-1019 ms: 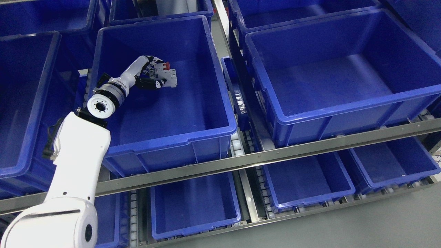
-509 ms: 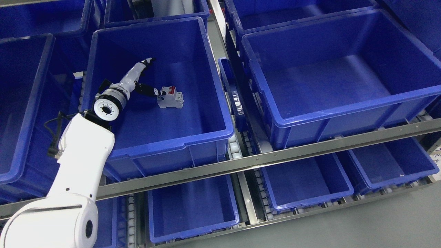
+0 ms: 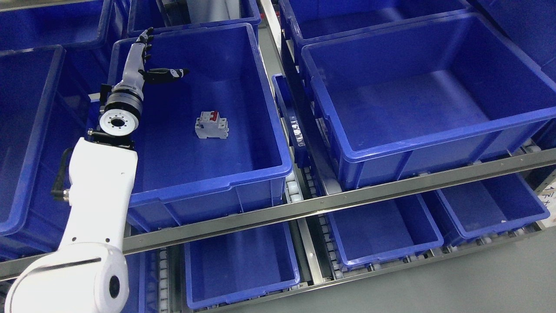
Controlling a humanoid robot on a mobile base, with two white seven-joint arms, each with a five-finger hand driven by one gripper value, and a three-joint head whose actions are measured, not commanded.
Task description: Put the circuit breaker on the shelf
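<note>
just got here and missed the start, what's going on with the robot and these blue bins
The robot's left hand is open and empty, raised near the back left corner of a blue bin on the upper shelf. A breaker with red switches lies on the bin's floor, clear of the fingers. So the breaker is already in the bin, and the hand is away from it. The other bins in view look empty, except the one just behind this bin, which holds something grey. The right arm is not in view.

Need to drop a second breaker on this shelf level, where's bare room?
The big bin on the right shows a bare floor. In the middle bin, the floor is bare all around the circuit breaker; only the far-left corner is crowded, where the left robot hand hangs open.
</note>
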